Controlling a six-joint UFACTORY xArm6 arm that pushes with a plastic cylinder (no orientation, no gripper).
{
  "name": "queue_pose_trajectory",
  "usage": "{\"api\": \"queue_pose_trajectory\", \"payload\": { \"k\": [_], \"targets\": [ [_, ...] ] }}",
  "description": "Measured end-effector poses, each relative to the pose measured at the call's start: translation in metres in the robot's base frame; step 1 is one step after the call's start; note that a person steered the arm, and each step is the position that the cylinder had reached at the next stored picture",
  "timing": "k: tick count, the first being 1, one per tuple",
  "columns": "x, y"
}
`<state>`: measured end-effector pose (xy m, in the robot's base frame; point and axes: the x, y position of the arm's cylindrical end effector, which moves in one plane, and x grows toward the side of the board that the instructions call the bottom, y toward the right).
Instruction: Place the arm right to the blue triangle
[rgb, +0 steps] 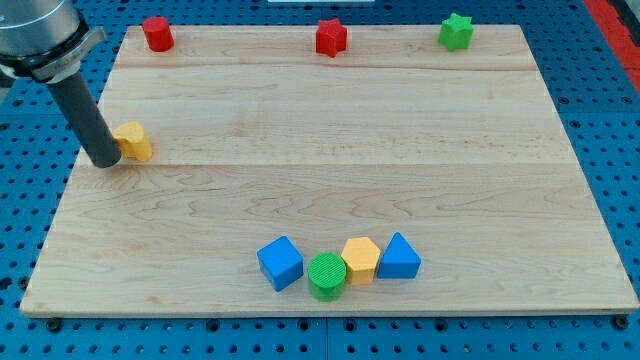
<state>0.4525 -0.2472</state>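
- Eight blocks lie on the tabletop (330, 150): two blue, two yellow, two red and two green.
- Nearest, at the lower centre of the frame, four blocks sit in a curved row. From the view's left they are a blue cube (280, 263), a green cylinder (326, 276), a yellow hexagonal block (360, 260) and the blue triangle (400, 257).
- The cylinder, the hexagonal block and the triangle touch or nearly touch one another; the cube stands just beside the cylinder.
- At the middle left, a second yellow block (133, 141) rests by itself.
- Along the far edge are a red cylinder (158, 33) at the upper left, a red star (331, 38) at the upper centre and a green star (455, 31) at the upper right.
- The tabletop is pale wooden planks, lying on a blue perforated base (610, 120).
- The tool is a plain dark rod with nothing that opens or holds; its tip (104, 162) presses against the left side of the lone yellow block.
- The blue triangle is well apart from the tip, far toward the lower right of it, with bare wood between.
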Motion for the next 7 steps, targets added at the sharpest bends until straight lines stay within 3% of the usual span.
{"api": "queue_pose_trajectory", "payload": {
  "k": [1, 2, 5, 6, 7],
  "targets": [
    [-0.008, 0.056],
    [-0.027, 0.043],
    [-0.022, 0.062],
    [-0.027, 0.169],
    [-0.027, 0.21]
  ]
}}
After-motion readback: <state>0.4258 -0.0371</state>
